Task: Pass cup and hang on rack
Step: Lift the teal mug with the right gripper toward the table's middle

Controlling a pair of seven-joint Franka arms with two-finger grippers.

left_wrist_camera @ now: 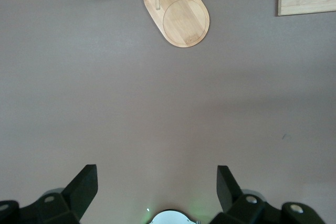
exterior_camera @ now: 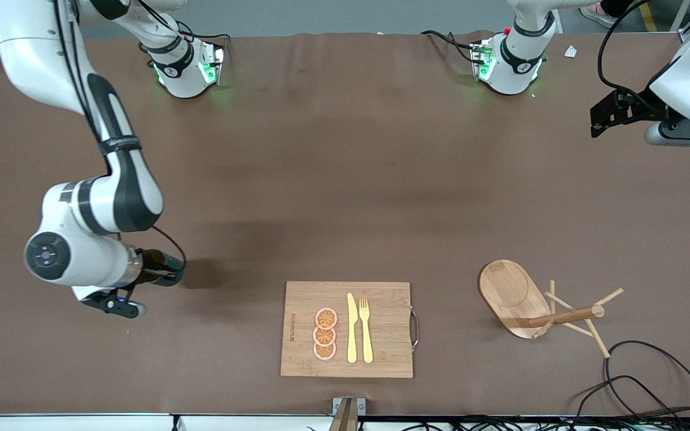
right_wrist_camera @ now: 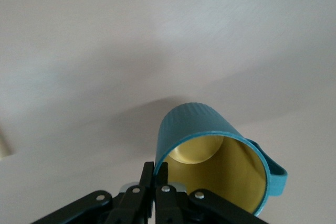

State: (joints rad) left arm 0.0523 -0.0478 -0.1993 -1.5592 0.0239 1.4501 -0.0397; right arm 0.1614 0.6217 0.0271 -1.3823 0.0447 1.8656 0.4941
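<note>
Right gripper (right_wrist_camera: pixel 160 174) was clamped on the rim of the cup (right_wrist_camera: pixel 210 153), low over the table's right-arm end. Left gripper (left_wrist_camera: pixel 157 190) waited spread wide, empty. The rack (exterior_camera: pixel 530 302) stood near the left arm. Lift vertically, keeping the handle exposed for transfer.

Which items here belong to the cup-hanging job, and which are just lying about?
Job: cup, gripped at its rim by the right claw; rack; left claw, waiting open.
Lying about: cutting board, orange slices, knife, fork.
</note>
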